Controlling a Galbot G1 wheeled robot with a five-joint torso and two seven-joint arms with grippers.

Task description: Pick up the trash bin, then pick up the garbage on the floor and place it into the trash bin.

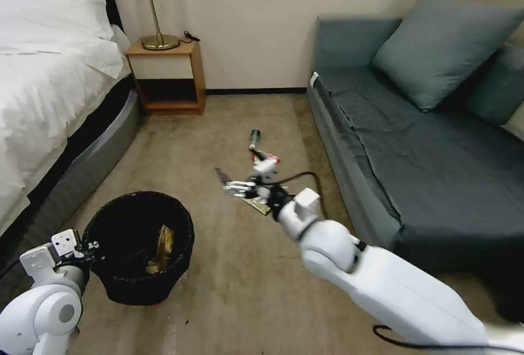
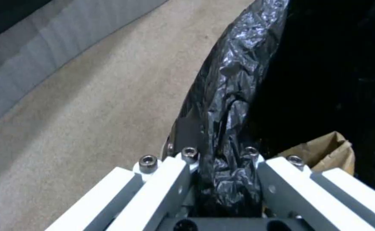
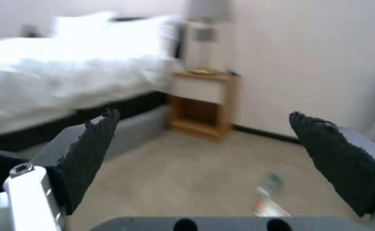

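Our left gripper (image 2: 221, 166) pinches the trash bin (image 1: 139, 246) rim; our right gripper (image 1: 248, 183), fingers spread empty, blurs over what may be a wrapper (image 1: 257, 205).

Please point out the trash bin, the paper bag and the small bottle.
trash bin (image 1: 117, 284): head view, outer wall.
paper bag (image 2: 324, 152): left wrist view, crumpled top.
small bottle (image 1: 254, 137): head view, body.

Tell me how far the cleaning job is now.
Done: the left gripper holds the round black bin by its rim, with the tan paper bag inside. In hand: the open right gripper reaches over the floor litter. Left: gold-green wrapper, red-white packet, small clear bottle.
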